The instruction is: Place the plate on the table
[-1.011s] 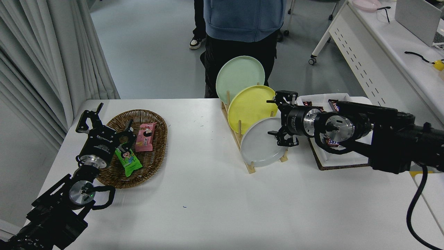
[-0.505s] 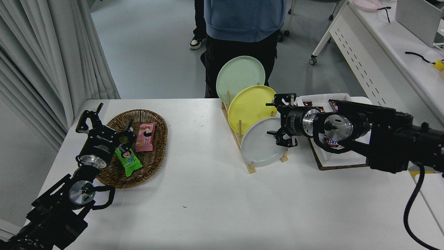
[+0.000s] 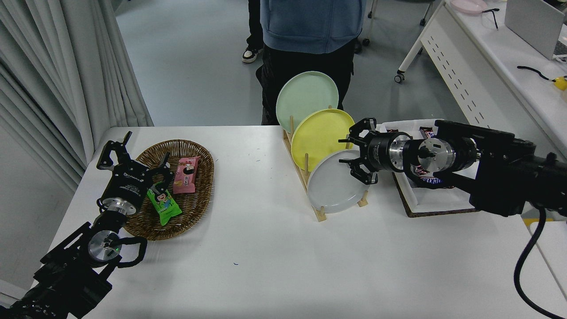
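Near the worktop's (image 3: pixel 266 274) left edge my left end effector (image 3: pixel 135 161) sits parked, its fingers spread, one tip over the rim of the wicker basket (image 3: pixel 201 195). In that basket lie a green snack packet (image 3: pixel 164 204) and a pink snack packet (image 3: pixel 185 174), side by side.

Toward the far edge, right of the middle, a wooden rack (image 3: pixel 305 177) carries three plates standing on edge and tilted back. The pale green plate (image 3: pixel 305 95) is the farthest slot, the yellow plate (image 3: pixel 319 133) is in the middle, and the plate (image 3: pixel 330 186) I am after, the light-grey one, stands in the nearest slot, its lower rim resting on the rack's base between the pegs.

My right end effector (image 3: pixel 354 157) comes in from the right edge, tilted downward and pointing left at the plate's upper right rim. Its fingers are spread, one above and one below that rim; I cannot tell whether either one touches it.

Behind my right arm, by the right edge, a white tray (image 3: pixel 438 201) on a dark mat holds wrapped chocolate bars (image 3: pixel 429 180), partly hidden by my wrist. A person (image 3: pixel 310 35) in a blue top stands at the far edge.
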{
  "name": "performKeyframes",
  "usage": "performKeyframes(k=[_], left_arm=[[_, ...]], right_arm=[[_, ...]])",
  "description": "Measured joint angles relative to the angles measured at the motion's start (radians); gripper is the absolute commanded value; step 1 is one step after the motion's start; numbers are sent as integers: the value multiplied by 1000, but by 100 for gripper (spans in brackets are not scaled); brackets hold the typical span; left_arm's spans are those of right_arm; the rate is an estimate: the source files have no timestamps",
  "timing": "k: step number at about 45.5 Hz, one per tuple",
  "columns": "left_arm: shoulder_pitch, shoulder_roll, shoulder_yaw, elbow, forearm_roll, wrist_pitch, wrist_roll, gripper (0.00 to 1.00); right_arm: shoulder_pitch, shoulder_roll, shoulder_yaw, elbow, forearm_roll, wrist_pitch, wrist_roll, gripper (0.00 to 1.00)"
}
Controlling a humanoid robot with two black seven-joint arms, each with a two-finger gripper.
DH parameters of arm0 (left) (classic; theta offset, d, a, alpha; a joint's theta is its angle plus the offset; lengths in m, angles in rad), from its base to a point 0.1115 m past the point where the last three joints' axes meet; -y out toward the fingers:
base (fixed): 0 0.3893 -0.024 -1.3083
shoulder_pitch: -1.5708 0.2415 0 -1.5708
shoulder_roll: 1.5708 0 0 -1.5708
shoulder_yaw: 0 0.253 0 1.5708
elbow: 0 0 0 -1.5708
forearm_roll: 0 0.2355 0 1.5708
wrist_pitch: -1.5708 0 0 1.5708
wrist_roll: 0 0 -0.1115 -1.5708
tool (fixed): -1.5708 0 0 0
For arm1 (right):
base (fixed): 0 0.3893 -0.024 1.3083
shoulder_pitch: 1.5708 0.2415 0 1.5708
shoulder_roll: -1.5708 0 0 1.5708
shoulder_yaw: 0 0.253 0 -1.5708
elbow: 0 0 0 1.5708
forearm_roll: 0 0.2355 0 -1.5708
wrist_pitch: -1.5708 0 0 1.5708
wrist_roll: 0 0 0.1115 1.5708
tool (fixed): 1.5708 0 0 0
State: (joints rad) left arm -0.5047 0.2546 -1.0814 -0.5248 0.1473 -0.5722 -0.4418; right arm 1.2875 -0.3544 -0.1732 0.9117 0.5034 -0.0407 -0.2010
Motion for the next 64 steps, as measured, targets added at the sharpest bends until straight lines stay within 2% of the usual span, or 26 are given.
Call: performKeyframes(k=[4, 10, 22, 26, 37, 43, 53, 64], left_arm=[[0, 0, 0, 0, 0, 0, 0, 100], [0, 0, 0, 0, 0, 0, 0, 100], [0, 0, 0, -1, 0, 0, 0, 100], [0, 0, 0, -1, 0, 0, 0, 100], [0, 0, 0, -1, 0, 0, 0, 100], [0, 0, 0, -1, 0, 0, 0, 100], [0, 0, 0, 0, 0, 0, 0, 100], [0, 0, 0, 0, 0, 0, 0, 100]], right_arm=[[1, 0, 2, 0, -1, 0, -2, 46], [4, -2, 7, -2, 0, 0, -4, 40], [2, -3, 18, -5, -4, -2, -5, 40], [1, -3, 20, -6, -5, -2, -6, 35], [-1, -4, 23, -11, -7, -3, -7, 34], [-1, -3, 23, -17, -7, -4, -7, 28], [-2, -1, 23, -21, -7, -5, -12, 27], [-2, -1, 23, -23, -7, -6, -20, 22]])
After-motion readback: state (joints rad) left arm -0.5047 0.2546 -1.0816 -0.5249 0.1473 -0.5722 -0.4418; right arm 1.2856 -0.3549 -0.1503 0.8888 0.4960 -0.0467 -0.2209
